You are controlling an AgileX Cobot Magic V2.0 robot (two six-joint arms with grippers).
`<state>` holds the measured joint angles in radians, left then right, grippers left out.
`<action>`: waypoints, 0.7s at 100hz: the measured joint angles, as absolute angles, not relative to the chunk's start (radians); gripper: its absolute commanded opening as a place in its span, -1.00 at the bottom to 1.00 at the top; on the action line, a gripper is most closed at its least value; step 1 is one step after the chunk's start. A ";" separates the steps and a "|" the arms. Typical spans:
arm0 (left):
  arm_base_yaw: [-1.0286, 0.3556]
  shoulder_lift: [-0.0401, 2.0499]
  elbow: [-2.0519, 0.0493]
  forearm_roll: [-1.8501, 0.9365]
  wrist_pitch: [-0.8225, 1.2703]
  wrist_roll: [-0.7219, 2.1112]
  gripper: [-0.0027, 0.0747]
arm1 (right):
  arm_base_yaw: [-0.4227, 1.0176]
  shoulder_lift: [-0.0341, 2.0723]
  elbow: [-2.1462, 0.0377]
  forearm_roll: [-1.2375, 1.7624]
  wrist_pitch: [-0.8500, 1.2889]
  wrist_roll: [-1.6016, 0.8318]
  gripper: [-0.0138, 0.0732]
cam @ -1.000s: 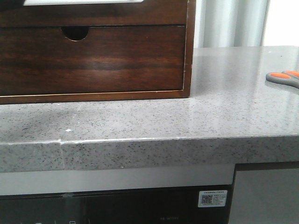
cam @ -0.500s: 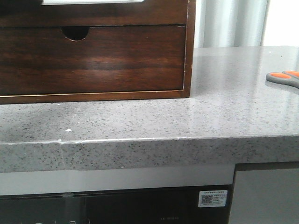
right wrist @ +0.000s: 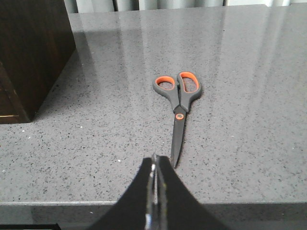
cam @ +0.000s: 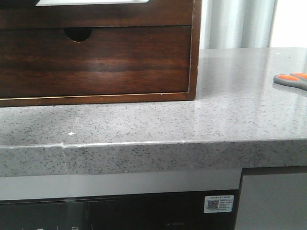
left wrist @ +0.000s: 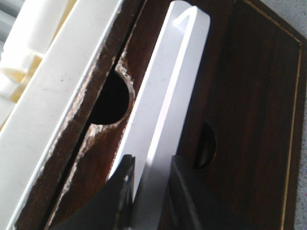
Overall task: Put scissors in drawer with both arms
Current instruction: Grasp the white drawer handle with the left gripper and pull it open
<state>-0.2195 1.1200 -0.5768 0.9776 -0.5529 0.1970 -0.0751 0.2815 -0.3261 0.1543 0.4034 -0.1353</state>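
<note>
The scissors lie closed on the tabletop, right of the wooden cabinet. Right tool pressed together, empty; left tool clamps a white panel.

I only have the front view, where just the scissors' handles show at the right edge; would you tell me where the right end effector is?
Observer: The right end effector is shut and empty, near the blade tips of the scissors.
Operator: Are the blades open?
Observer: No, they are closed, lying flat on the counter.
Operator: And the left arm?
Observer: The left end effector has a finger on either side of the white panel of the drawer.
</note>
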 measured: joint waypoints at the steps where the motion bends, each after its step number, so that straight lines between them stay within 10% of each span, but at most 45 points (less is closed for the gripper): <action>1: -0.220 1.120 -0.575 0.980 -0.550 0.197 -0.92 | -0.075 0.281 -0.326 0.154 0.403 -0.135 -0.95; 70: -0.227 0.794 -0.353 1.024 -0.541 0.178 -0.92 | -0.075 0.281 -0.326 0.154 0.410 -0.135 -0.95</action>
